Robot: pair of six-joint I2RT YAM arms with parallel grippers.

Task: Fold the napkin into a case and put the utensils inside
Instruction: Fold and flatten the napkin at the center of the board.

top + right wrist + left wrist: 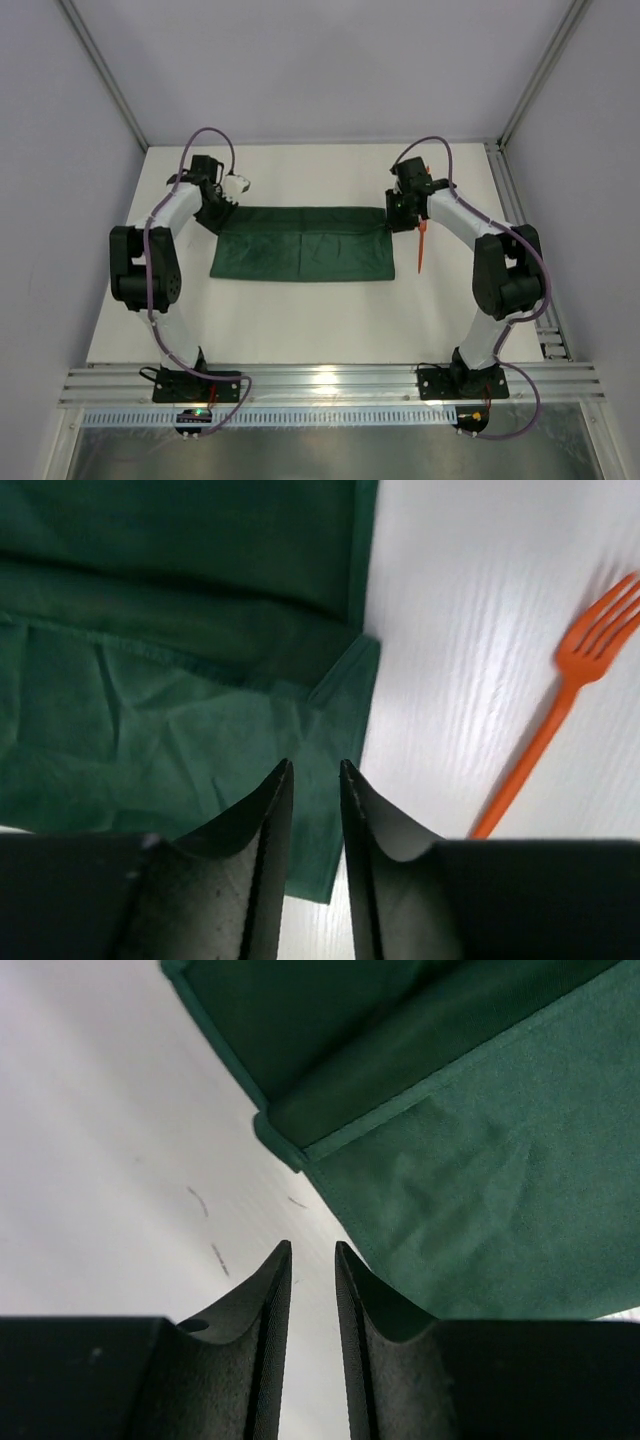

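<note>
Top view: dark green folded cloth napkin (303, 256) is laid flat mid white worktop (300, 320), orange plastic fork (422, 248) just beside its right edge.

Left wrist: left pincer (312, 1260) slightly apart, nothing clamped.

Right wrist: right pincer (315, 777) slightly apart, empty, over napkin corner.

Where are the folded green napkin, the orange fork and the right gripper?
napkin (300, 250), top external view, middle of the cloth.
orange fork (545, 742), right wrist view, mid-handle.
right gripper (313, 780), right wrist view, gap between fingertips.

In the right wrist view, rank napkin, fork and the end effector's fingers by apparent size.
1. Napkin, cropped by the frame.
2. End effector fingers, enlarged by nearness, so unsure against the napkin.
3. Fork.
</note>
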